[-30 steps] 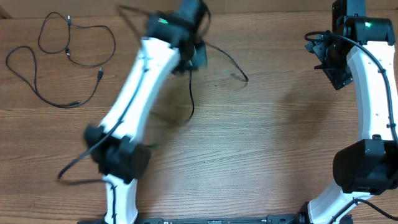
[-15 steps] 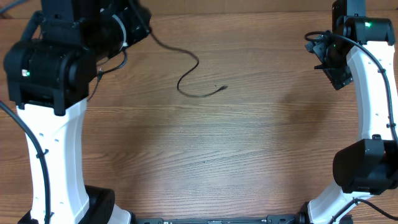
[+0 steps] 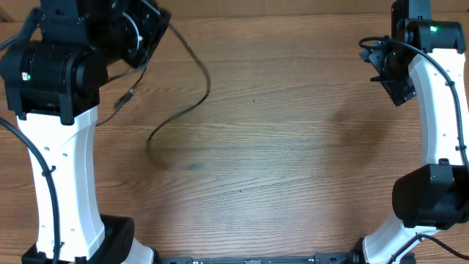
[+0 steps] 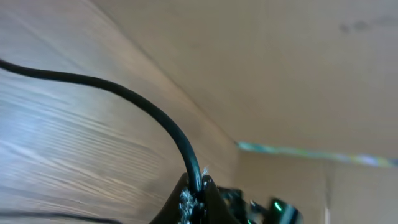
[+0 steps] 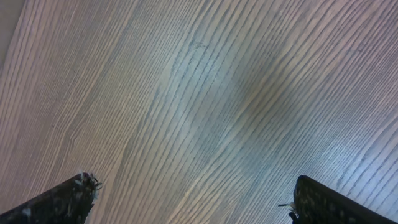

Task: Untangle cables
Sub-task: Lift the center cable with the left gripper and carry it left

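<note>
Trailing from the left gripper (image 4: 194, 188), jaws clamped on it, the cable (image 3: 208, 82) arcs rightward then bends down-left across the table (image 3: 293, 169) (far end blurred), well apart from the right gripper (image 5: 193, 191), whose 2 fingers stand wide apart.

Two arms stand at one bench (image 3: 293, 169): the left arm (image 3: 62, 169) and the right arm (image 3: 440, 110), each carrying one tool. Two fingers show on the right tool (image 5: 193, 190), one at each lower corner of its own view. By the left tool (image 4: 194, 193) two stretches of thin black cord show. One is a long cable (image 3: 207, 82) trailing away from it. The other is a short stretch (image 3: 116, 108) nearer the arm, with a single plug (image 3: 132, 94) partway along it. Whether the two join is hidden.
</note>
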